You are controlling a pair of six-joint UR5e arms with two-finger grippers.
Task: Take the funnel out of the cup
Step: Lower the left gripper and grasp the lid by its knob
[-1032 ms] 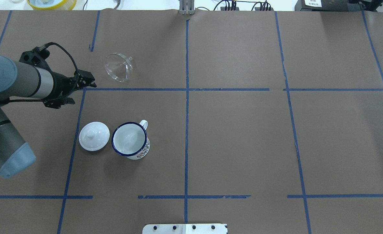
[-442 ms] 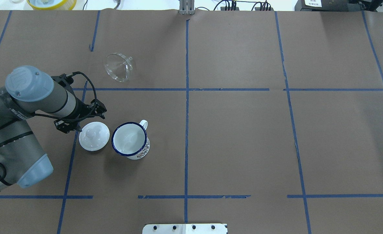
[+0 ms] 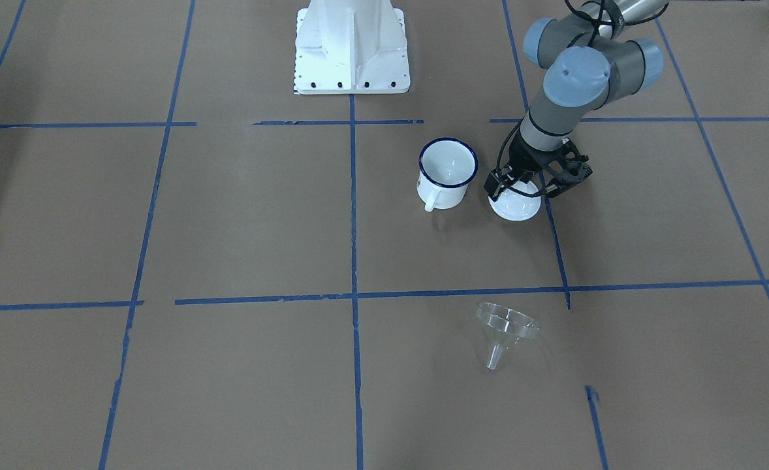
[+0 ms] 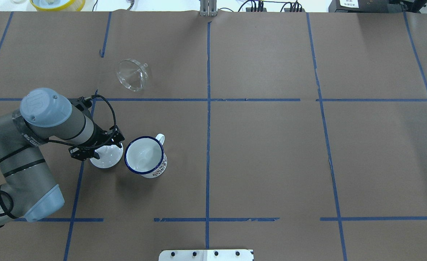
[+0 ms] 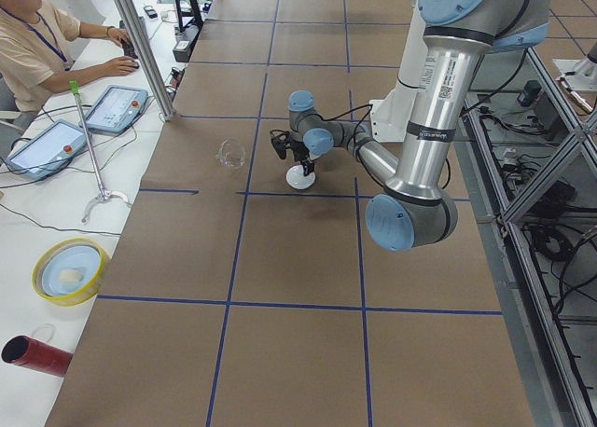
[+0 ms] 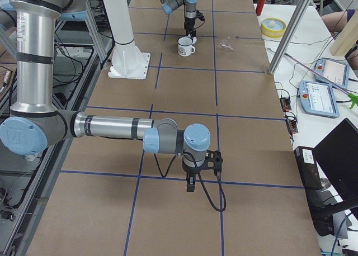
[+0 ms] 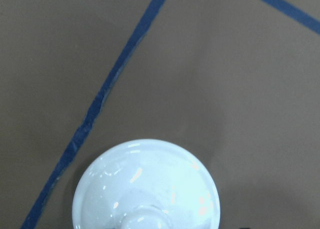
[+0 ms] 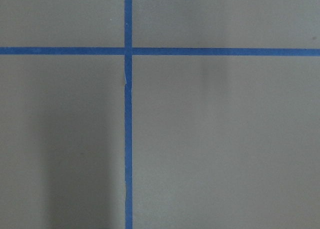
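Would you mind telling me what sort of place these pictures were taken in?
Most likely a robotics lab: the left arm and right arm work at a paper-covered table gridded with blue tape, and an operator sits beside teach pendants on a side bench.

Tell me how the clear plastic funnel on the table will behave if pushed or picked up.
The clear plastic funnel lies on its side, so a push would probably roll it in an arc around its narrow spout. It looks thin and light, so it likely skids easily. Its smooth cone may slip when pinched.
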